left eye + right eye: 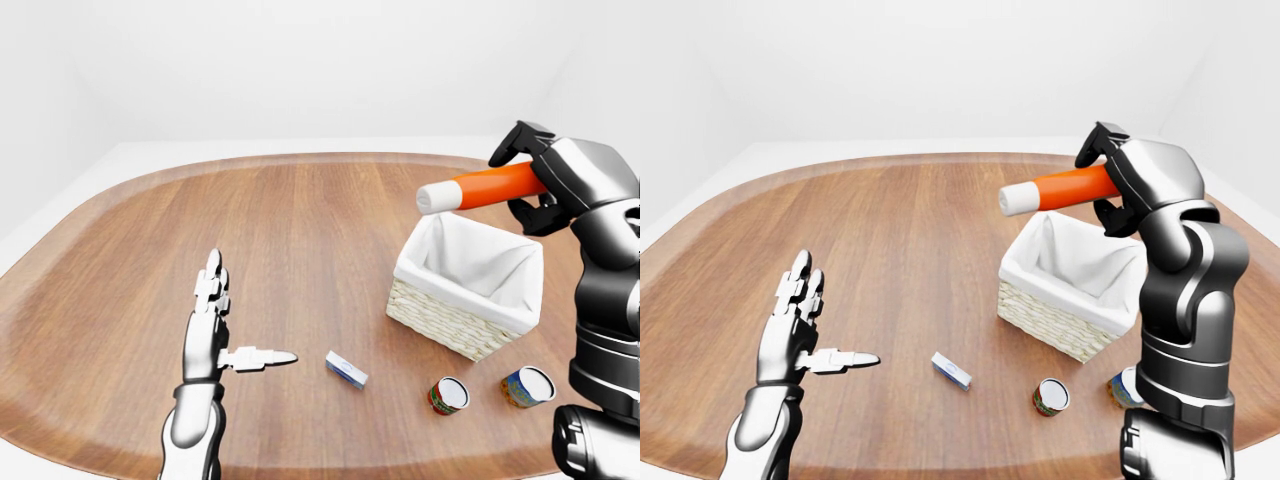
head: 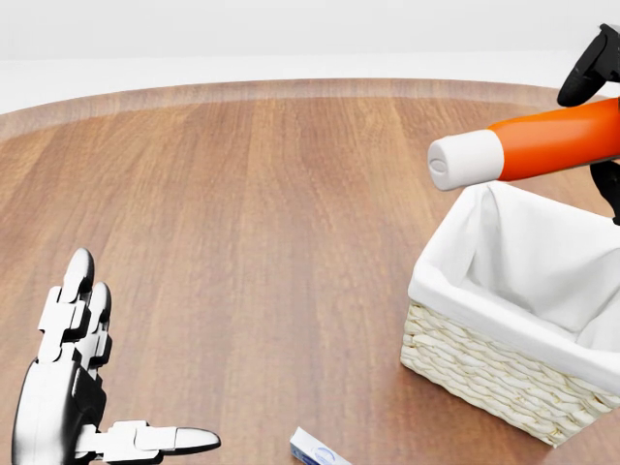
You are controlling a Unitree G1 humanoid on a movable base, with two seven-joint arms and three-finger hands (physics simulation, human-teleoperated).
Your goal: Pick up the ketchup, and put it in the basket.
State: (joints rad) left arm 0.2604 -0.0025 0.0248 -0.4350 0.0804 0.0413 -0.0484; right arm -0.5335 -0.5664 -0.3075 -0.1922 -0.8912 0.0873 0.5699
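The ketchup point(image 1: 483, 187) is an orange bottle with a white cap, lying nearly level in the air with the cap pointing left. My right hand point(image 1: 530, 180) is shut round its body, above the upper edge of the wicker basket point(image 1: 440, 318), which has a white cloth liner. In the head view the ketchup point(image 2: 528, 145) hangs over the basket point(image 2: 484, 373) at the right edge, and the hand is mostly cut off. My left hand point(image 1: 215, 335) is open low on the left, fingers spread, holding nothing.
A small blue-and-white box point(image 1: 346, 369) lies on the wooden table point(image 1: 280, 240) below and left of the basket. Two small cans point(image 1: 448, 394) point(image 1: 527, 386) stand below the basket near the table's lower edge.
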